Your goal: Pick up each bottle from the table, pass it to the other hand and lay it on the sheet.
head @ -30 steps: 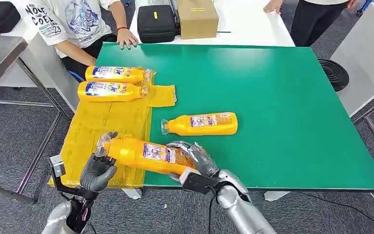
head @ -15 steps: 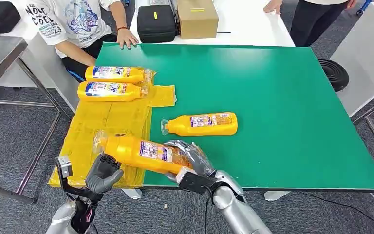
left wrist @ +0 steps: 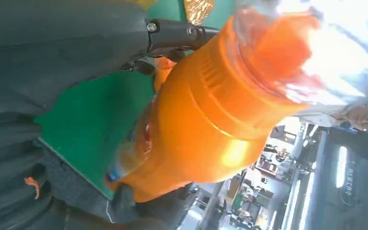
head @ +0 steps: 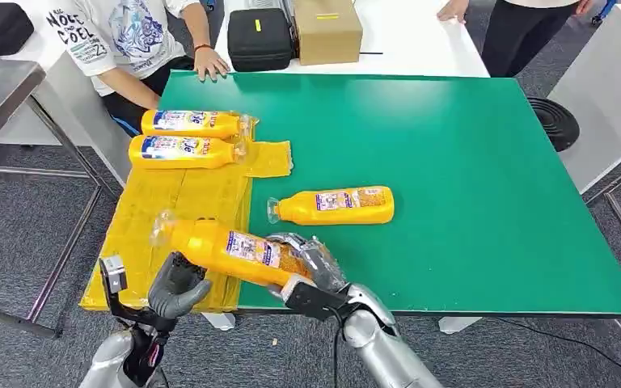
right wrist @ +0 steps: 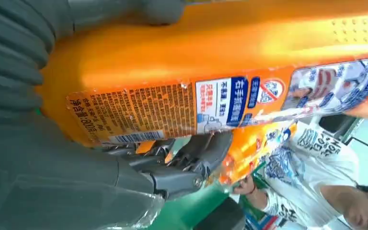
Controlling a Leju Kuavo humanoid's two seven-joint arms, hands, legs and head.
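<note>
Nearest to me, at the table's near edge, my right hand point(head: 311, 267) is wrapped around the base end of an orange bottle point(head: 230, 251), holding it lifted and lying nearly level, its clear cap pointing toward the table's left side over the near part of the yellow sheet point(head: 170, 210). In the right wrist view the fingers point(right wrist: 191, 163) close under the labelled body of the bottle point(right wrist: 220, 62), so that grasp is firm. My left hand point(head: 178, 284) sits just below the bottle's neck end, at the near left corner of the table, fingers curled up toward it; in the left wrist view the bottle's shoulder point(left wrist: 206, 120) is right against the hand, but I cannot tell whether the fingers have actually closed on it. The sheet hangs over the table's left edge. Further in, a second bottle point(head: 333, 205) lies on its side on the bare green table point(head: 469, 162), just right of the sheet, cap pointing left. Toward the far left corner, two more bottles point(head: 184, 150) point(head: 192, 123) lie side by side on the sheet, parallel to the far edge. At that far left corner a person's hand point(head: 209, 65) rests on the table edge. Beyond the far edge stand a black case point(head: 259, 36) and a cardboard box point(head: 327, 29) on a white table.
</note>
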